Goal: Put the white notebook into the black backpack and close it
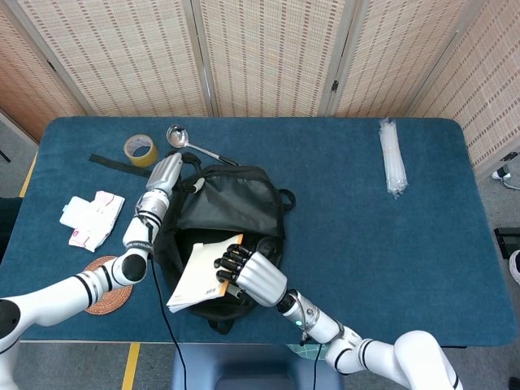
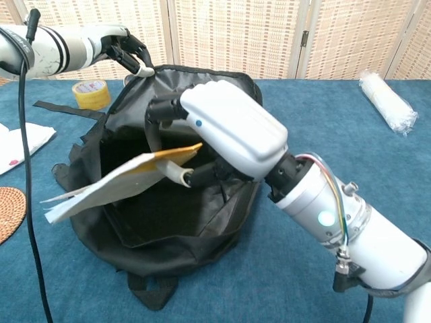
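The black backpack [image 1: 236, 199] [image 2: 168, 235] lies open on the blue table, its mouth facing the near edge. My right hand [image 1: 250, 275] [image 2: 225, 128] holds the white notebook [image 1: 197, 272] [image 2: 114, 182] by its yellow-edged corner, tilted, with that end inside the mouth and the other end sticking out over the left rim. My left hand [image 1: 165, 175] [image 2: 128, 50] grips the top flap of the backpack at its far left and holds it up.
A yellow tape roll [image 1: 140, 149] [image 2: 91, 93] and a metal ladle [image 1: 183, 140] lie behind the bag. White folded cloth [image 1: 92, 218] and a woven coaster [image 1: 104, 286] sit at the left. A clear plastic bundle [image 1: 392, 157] [image 2: 385, 101] lies at the far right.
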Tool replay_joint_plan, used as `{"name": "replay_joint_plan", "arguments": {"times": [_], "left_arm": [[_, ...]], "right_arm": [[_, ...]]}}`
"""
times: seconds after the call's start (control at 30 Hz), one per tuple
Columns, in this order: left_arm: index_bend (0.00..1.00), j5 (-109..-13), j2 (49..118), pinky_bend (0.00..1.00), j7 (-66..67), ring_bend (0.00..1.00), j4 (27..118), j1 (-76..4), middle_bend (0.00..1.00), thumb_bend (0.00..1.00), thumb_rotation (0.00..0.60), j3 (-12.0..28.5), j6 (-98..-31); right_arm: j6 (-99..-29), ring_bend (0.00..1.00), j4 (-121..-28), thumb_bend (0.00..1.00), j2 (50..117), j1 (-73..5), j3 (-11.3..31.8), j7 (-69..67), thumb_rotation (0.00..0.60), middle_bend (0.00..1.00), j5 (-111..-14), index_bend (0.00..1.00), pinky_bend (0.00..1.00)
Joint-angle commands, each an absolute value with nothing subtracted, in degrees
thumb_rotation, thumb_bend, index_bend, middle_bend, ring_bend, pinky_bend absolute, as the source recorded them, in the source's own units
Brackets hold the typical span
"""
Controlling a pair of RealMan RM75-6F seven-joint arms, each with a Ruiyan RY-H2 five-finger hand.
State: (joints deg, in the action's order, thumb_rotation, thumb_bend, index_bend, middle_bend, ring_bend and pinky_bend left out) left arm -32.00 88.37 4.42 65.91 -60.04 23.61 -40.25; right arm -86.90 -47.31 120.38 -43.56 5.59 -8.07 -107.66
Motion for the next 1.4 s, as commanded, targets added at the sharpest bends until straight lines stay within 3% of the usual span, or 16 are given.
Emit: {"name": "replay_joint_plan", "arguments": {"times": [0.03, 0.43, 1.27, 1.4], "left_arm": [[0.69, -32.2, 88.3, 0.04, 4.2, 0.27, 66.0, -59.8, 0.35, 0.61, 0.6, 23.6, -40.3], [0.69, -32.9, 87.4, 0.04, 3.4, 0.27, 67.0, -58.9, 0.35, 0.61, 0.6, 23.4, -40.7], [0.69, -33.6, 86.7, 0.04, 3.1, 0.26, 68.2, -58.4, 0.35, 0.61, 0.6, 23.0, -41.0], [0.69, -33.7, 86.5, 0.04, 3.1, 0.26, 68.5, -58.2, 0.35, 0.61, 0.6, 22.9, -41.1]], "right_arm": [[-87.2, 0.41, -43.5, 0.51, 122.1, -42.3, 3.4, -8.3, 0.6, 0.45, -107.0, 0.73, 0.34], [-85.2, 0.41, -34.8, 0.51, 125.1, -41.6, 2.7, -6.8, 0.6, 0.45, -104.1, 0.74, 0.34], [-73.0, 0.41, -23.6, 0.51, 130.0, -52.7, 6.7, 4.3, 0.6, 0.45, -97.3, 0.74, 0.28], [-71.6, 0.36, -23.5, 0.51, 130.0, -53.0, 6.6, 7.3, 0.6, 0.4, -96.3, 0.65, 0.23]]}}
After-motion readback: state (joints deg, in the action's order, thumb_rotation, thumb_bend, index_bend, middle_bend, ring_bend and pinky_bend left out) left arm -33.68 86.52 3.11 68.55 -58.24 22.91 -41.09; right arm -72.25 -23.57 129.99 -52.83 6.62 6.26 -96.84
